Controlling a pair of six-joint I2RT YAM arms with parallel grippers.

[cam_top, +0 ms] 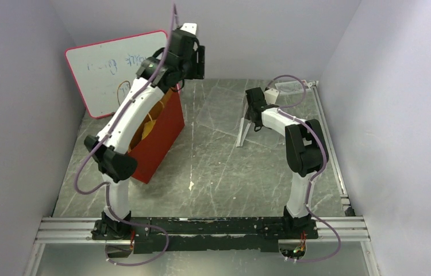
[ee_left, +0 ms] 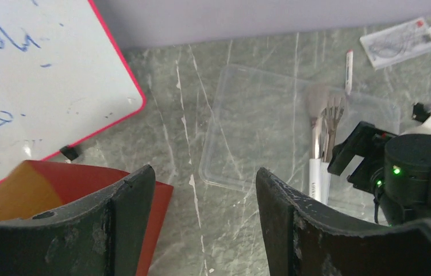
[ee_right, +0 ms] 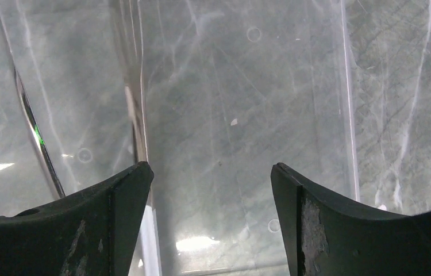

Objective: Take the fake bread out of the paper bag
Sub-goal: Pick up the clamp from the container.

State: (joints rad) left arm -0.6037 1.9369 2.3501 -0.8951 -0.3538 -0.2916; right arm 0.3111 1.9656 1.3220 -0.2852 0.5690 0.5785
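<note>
The paper bag point(cam_top: 161, 138), red outside and kraft brown inside, is seen standing on the surface point(cam_top: 224, 167) at the left, mouth open. The fake bread cannot be made out inside it. The left claw point(ee_left: 203, 172) is held wide and empty above the bag. The right claw point(ee_right: 210, 167) is spread wide, empty, over a clear tray point(ee_right: 247, 86).

The paper bag point(cam_top: 161, 141) is standing on the surface point(cam_top: 213, 167), with the whiteboard point(cam_top: 110, 69) leaning behind it and the tray point(ee_left: 253, 126) lying to its right.
</note>
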